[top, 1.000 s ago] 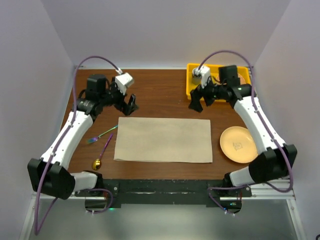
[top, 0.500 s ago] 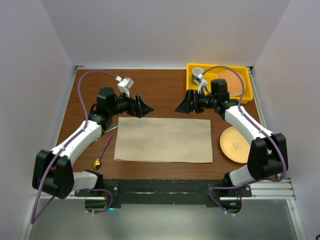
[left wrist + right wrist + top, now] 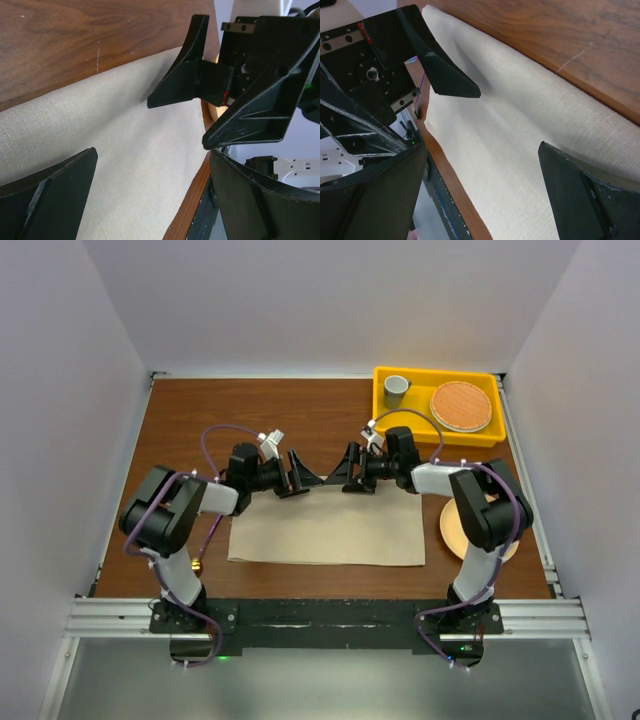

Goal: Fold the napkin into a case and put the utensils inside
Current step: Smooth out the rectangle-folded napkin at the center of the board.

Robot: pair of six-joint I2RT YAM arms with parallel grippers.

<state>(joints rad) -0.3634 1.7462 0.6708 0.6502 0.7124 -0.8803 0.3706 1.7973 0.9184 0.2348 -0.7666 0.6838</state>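
- Leaving the napkin [image 3: 327, 528] spread flat and unfolded as a wide rectangle at the near middle of the worktop [image 3: 250, 410], with its near edge running close along the worktop's near edge.
- Showing a broad band of bare wood between the napkin's far edge and the worktop's far edge, widest toward the far-left corner.
- Filling the far-right corner with a yellow tray [image 3: 437, 371] carrying a small cup [image 3: 396, 390] and a round woven mat [image 3: 461, 406].
- Narrowing the room along the right edge with a peach plate [image 3: 448, 527], just beside the napkin's right side and partly covered by the right arm [image 3: 485, 510].
- Resting the spoon [image 3: 208, 540] toward the left edge, just beside the napkin's left side and partly hidden by the left arm [image 3: 165, 520].
- Hanging the left hand [image 3: 305, 480] low over the middle of the napkin's far edge, with its fingers [image 3: 55, 195] spread wide apart and clamping nothing; cannot tell whether touching the cloth.
- Pointing the right hand [image 3: 345, 476] straight at it from the other side, fingers [image 3: 575, 200] equally wide apart and gripping nothing, low over the same far edge.
- Bringing the two hands' tips near each other, with a small gap between them.
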